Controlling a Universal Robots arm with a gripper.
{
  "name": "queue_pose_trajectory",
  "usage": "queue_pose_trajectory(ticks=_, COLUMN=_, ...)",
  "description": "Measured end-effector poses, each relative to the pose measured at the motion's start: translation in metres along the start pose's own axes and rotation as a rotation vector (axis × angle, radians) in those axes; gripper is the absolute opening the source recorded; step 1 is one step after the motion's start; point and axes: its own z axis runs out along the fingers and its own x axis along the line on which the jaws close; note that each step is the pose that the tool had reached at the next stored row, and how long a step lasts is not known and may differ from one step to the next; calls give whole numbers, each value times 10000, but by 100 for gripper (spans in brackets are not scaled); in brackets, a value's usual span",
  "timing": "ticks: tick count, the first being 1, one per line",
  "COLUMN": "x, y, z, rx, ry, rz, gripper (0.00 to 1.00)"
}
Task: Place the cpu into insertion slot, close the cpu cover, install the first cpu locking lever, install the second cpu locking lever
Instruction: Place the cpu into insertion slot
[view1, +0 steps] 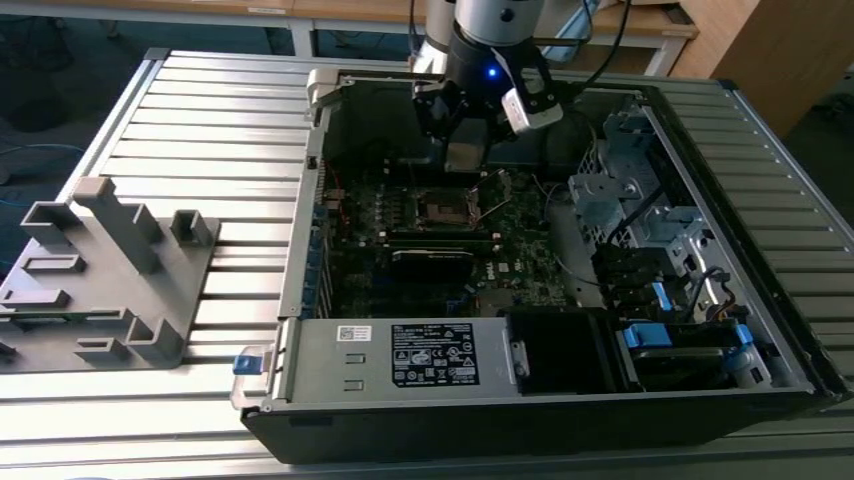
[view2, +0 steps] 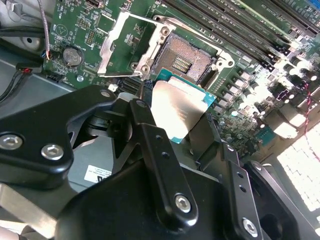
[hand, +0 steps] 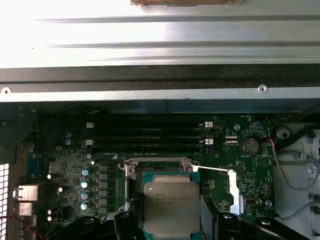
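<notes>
We see the claw clamped on the cpu, its black fingers pressing two opposite edges; this leaves the grey metal top bare and the underside free, which we judge suits a chip that must drop flat into a socket. In the second wrist view the cpu hangs above the circuit board, just beside the insertion slot and apart from it; the slot's dark centre lies uncovered, so the chip is not yet seated. The cpu cover stands swung open to the slot's right side in the first wrist view, and we take that as the reason the way down is free. In the first wrist view the cpu overlaps the near edge of the slot, with the long memory slots beyond. In the exterior view the claw reaches into the open computer case, which lies on the slatted counter.
</notes>
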Motion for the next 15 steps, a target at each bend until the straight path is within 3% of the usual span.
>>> queue_pose_trajectory(ticks=15, x=-1, y=-11, z=112, rx=3, ry=-4, rz=-1, gripper=54)
